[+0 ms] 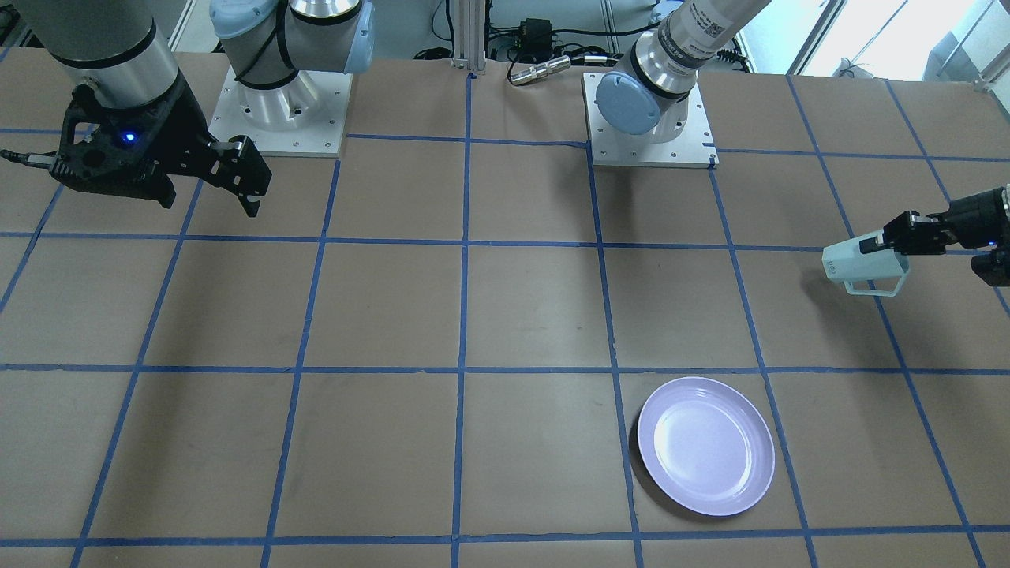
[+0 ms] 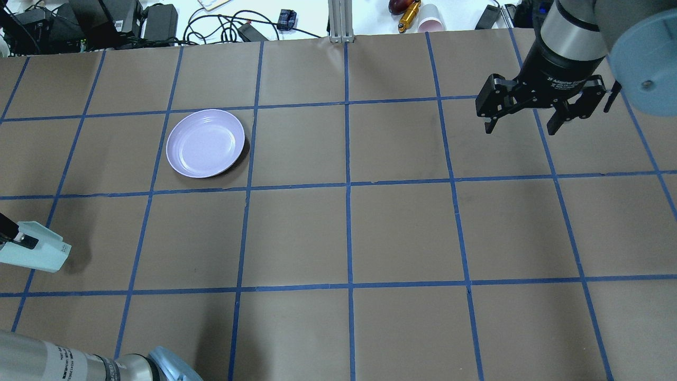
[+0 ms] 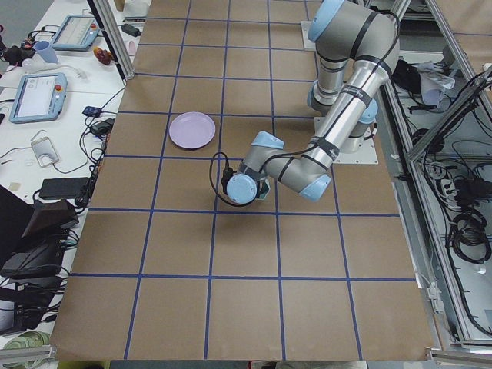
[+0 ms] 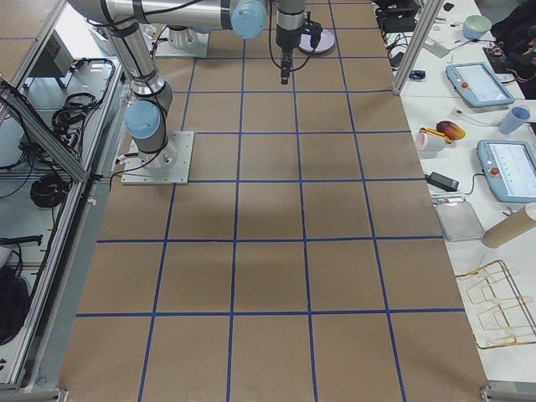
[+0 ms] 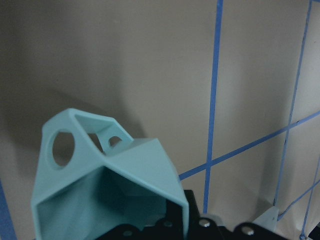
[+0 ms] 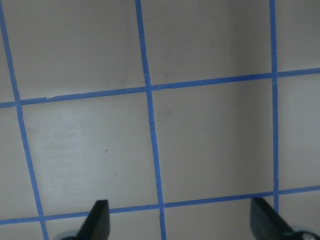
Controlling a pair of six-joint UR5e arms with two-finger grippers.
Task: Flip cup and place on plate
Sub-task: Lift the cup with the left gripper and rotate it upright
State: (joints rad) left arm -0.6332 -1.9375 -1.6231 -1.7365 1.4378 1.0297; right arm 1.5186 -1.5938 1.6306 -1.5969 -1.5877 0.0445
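left gripper (image 1: 877,243) is mostly cut off at the edge but clamped on the cup (image 1: 851,265) rim (tiny base lettering's unreadable), right gripper (image 2: 521,126) hangs wide open.

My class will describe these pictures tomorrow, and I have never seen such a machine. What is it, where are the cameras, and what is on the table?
This is a two-armed robot at a brown gridded table. Six cameras watch it: one facing the robot, one over its shoulders, one at each table end and one on each wrist. The left gripper is shut on a pale mint-green mug, holding it sideways. The right gripper hangs open and empty. A lavender plate lies on the table with nothing on it.
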